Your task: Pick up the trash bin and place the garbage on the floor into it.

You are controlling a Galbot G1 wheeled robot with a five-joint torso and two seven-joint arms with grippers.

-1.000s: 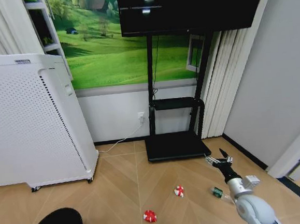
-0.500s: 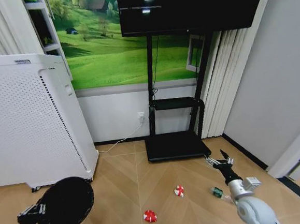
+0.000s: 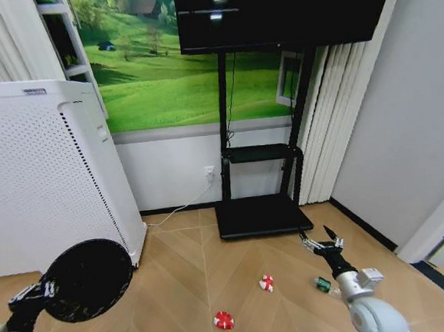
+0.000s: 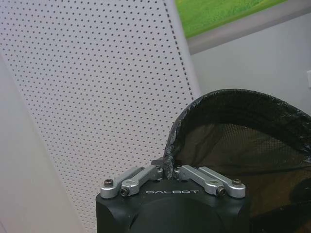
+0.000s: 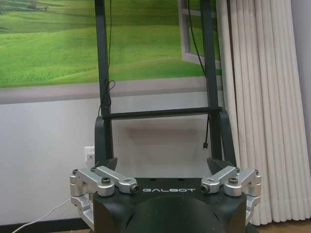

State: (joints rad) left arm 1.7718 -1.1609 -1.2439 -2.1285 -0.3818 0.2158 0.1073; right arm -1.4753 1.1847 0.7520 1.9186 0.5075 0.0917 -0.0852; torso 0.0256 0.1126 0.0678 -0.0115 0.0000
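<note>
The black trash bin (image 3: 89,280) hangs in the air at the lower left, tipped so its round mouth faces me. My left gripper (image 3: 41,292) is shut on its rim; in the left wrist view the fingers (image 4: 146,175) pinch the edge of the mesh trash bin (image 4: 243,141). On the floor (image 3: 178,292) lie two red-and-white wads (image 3: 267,283) (image 3: 222,320) and a small green-labelled bottle (image 3: 322,284). My right gripper (image 3: 321,243) stands open above the bottle, holding nothing, and in the right wrist view its fingers (image 5: 108,165) are spread wide.
A tall white perforated appliance (image 3: 47,187) stands at the left, right behind the bin, and its panel (image 4: 97,97) is close to the left wrist. A black TV stand (image 3: 261,217) stands against the back wall, with curtains (image 3: 334,126) and a wall to the right.
The left arm has lifted the bin from the bottom edge up to the lower left, with its mouth now turned toward me. The right gripper has barely moved.
</note>
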